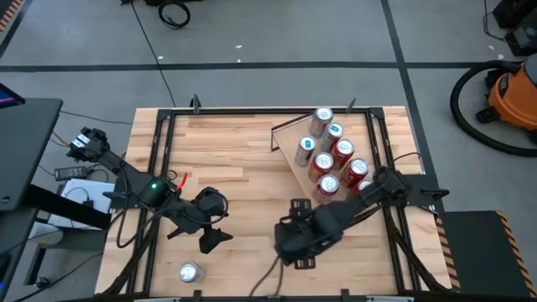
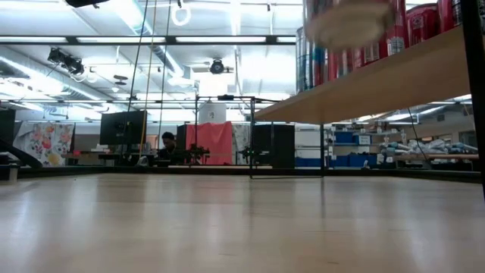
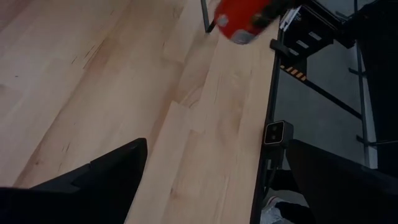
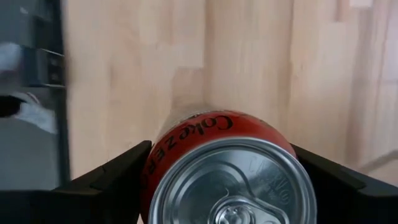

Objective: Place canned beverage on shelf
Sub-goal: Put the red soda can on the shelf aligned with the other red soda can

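A red can [image 4: 221,168] sits clamped between the right gripper [image 4: 224,180] fingers, lower centre of the overhead frame. The shelf [image 1: 295,138] at upper right carries a row of cans [image 1: 334,155]. The left gripper [image 1: 211,235] hangs spread wide, lower left, near a lone can [image 1: 190,272].

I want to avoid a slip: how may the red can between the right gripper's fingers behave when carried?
The red can has smooth, rounded metal sides, so it could slip or turn in the right gripper. Laid on its side, it would probably roll on the flat wooden table.
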